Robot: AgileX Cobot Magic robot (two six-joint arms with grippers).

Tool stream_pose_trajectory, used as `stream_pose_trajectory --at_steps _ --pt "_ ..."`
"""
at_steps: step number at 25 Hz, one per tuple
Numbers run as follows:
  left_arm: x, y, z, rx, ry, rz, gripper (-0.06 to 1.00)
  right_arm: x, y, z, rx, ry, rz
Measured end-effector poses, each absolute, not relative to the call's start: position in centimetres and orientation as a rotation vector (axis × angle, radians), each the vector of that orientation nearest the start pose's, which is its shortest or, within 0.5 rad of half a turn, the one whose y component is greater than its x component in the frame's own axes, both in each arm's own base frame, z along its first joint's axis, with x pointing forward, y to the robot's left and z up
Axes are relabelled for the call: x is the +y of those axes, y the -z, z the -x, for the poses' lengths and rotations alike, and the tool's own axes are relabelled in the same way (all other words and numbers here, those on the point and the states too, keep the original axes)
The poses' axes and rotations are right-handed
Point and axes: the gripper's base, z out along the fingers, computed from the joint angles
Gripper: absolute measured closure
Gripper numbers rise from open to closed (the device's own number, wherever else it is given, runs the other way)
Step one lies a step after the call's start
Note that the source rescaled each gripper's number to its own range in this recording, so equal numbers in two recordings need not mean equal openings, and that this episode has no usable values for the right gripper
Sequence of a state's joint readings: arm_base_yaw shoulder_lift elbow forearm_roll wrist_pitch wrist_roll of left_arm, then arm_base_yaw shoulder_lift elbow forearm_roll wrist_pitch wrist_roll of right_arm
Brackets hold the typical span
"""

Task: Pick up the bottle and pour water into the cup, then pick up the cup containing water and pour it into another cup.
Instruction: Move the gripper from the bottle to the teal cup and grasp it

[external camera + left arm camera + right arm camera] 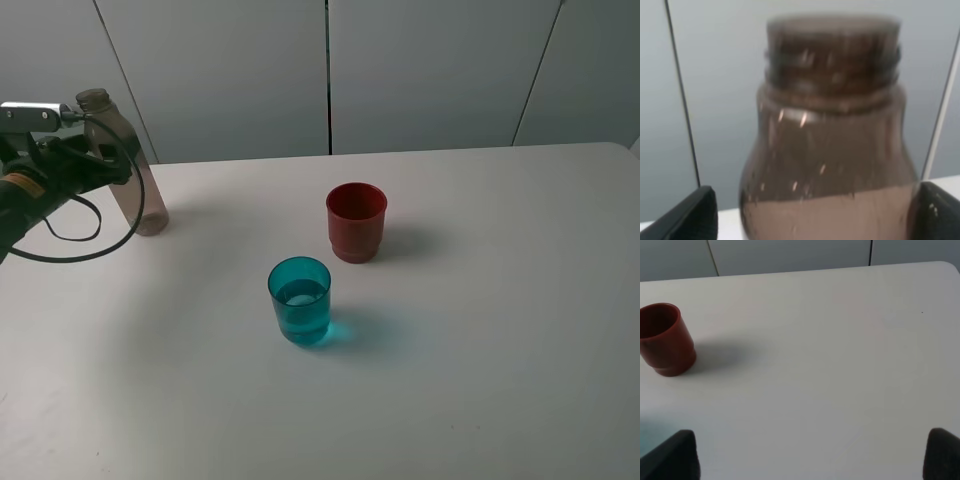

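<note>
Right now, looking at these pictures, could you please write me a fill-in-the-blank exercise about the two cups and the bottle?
1. The teal cup contains ___.
2. The colour of the other cup is ___.
3. In the high view, the bottle stands near the ___ edge of the table.
4. The bottle's threaded neck carries no ___.

Missing words: water; red; left; cap.

You will count one tinted plastic bottle, standing on one white table. To the right of the bottle you will count two plastic cups: one translucent teal tumbler and, farther right of the bottle, one opaque dark red cup.
</note>
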State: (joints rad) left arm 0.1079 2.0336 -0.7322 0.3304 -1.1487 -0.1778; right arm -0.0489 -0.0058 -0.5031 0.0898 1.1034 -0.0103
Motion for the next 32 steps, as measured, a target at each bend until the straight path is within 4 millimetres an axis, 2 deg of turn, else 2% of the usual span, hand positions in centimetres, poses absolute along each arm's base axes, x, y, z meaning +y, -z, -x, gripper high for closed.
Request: stream_pose_trajectory --at_steps 5,11,16,20,26,32 --pt "1.2 -15.3 -35.5 1.602 0.170 -0.109 -0.03 0.8 -27.5 0.8 2.075 -0.072 -0.033" --pt "-0.1 -19.6 -34.7 1.581 0.153 -0.148 -0.04 0.8 -27.5 0.8 2.075 -0.072 -0.033" --pt "-1.9 -23.8 -32.9 1.608 0.132 -0.201 -0.04 0.8 -27.5 0.8 2.075 -0.072 -0.033" --pt "-4.0 -26.5 -31.0 1.642 0.138 -0.265 -0.04 0.8 -27.5 0.8 2.075 -0.072 -0.033" --pt "-8.6 -28.7 -28.4 1.608 0.234 -0.401 -0.04 0.8 -27.5 0.8 2.075 -0.072 -0.033" --pt "-12.9 -28.3 -26.5 1.629 0.331 -0.545 -0.04 0.8 -27.5 0.8 2.075 -0.072 -0.033"
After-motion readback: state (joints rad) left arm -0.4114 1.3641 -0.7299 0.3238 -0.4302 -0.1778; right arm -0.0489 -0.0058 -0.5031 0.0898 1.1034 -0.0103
